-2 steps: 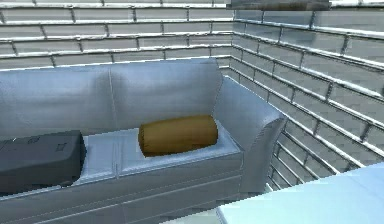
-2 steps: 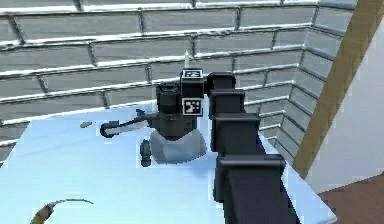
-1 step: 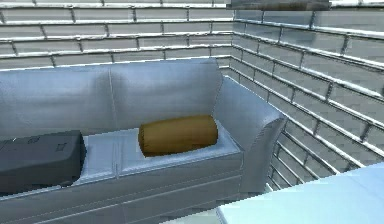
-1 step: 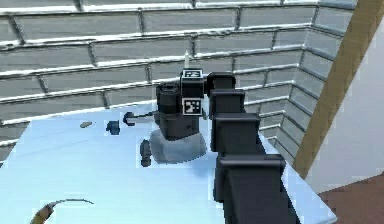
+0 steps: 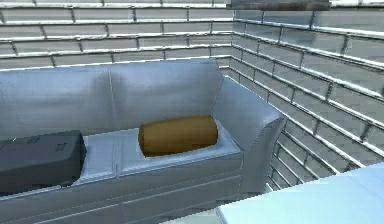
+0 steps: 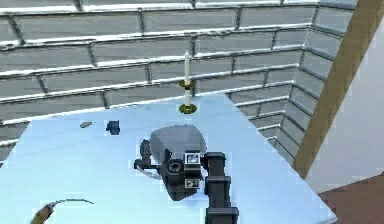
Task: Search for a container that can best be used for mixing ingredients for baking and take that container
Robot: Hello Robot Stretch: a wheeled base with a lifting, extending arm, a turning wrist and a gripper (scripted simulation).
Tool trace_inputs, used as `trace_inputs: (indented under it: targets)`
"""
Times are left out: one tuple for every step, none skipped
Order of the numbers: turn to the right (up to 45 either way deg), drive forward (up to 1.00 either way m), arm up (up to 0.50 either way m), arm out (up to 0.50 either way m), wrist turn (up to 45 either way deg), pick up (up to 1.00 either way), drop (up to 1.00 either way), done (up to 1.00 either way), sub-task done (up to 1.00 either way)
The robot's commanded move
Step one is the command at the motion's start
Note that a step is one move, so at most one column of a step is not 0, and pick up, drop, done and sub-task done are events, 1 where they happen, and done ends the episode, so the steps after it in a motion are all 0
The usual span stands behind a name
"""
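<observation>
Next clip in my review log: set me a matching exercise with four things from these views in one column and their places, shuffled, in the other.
Things:
1. brown bolster cushion
2. dark flat case
3. white candle
4. small dark blue thing

Places:
A. upright in a gold holder near the table's far edge
B. on the sofa, toward the forward view's left
C. on the table, left of the candle and nearer the camera
D. on the sofa's seat, toward the forward view's right

Pairs: 1-D, 2-B, 3-A, 4-C.
</observation>
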Motion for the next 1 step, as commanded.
trace_inputs:
  targets:
    - [0.0, 0.00, 0.00, 0.00, 0.0, 1.00, 0.00, 0.00, 0.00]
